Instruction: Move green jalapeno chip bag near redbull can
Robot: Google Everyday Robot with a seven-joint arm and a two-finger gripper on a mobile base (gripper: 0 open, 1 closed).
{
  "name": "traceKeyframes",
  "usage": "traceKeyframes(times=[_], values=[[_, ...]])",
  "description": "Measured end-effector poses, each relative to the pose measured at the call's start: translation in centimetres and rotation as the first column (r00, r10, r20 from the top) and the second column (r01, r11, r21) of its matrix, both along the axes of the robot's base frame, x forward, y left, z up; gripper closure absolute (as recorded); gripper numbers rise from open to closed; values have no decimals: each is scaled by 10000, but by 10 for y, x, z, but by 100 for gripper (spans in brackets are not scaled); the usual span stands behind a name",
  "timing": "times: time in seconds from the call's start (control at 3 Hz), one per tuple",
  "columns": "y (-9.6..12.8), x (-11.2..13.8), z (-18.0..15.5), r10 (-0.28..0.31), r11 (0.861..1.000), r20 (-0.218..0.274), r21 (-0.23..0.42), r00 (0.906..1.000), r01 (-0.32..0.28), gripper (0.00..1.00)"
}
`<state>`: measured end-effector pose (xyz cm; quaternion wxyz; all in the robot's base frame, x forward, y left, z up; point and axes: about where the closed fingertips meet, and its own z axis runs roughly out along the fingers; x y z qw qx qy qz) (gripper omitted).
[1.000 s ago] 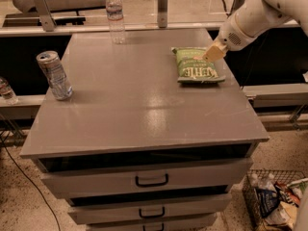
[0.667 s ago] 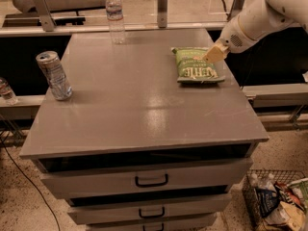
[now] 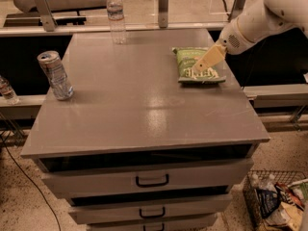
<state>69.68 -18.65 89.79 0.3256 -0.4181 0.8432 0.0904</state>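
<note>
Bag (image 3: 185, 57) lies flat on the far right of the worktop (image 3: 144, 105), lettering up. The gripper (image 3: 202, 64) sits low over its middle, reaching in from the right. I cannot tell whether it touches the bag, is open, or has any hold. The can (image 3: 55, 75) stands upright near the left edge, well apart from the bag, with bare worktop between them. A bottle (image 3: 115, 16) stands at the far edge. The step in hand looks like the grasp. Next comes a firm pinch on the crinkly film, a lift, then a leftward carry stopping short of the can so it is not tipped.
</note>
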Motion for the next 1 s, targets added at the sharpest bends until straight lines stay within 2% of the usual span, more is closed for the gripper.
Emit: traceKeyframes(times=[0.67,1.0], values=[[-4,19,-47,-606,9979,-1016,184,9930,628,0],[-4,26,-64,-710,9970,-1253,228,9896,745,18]])
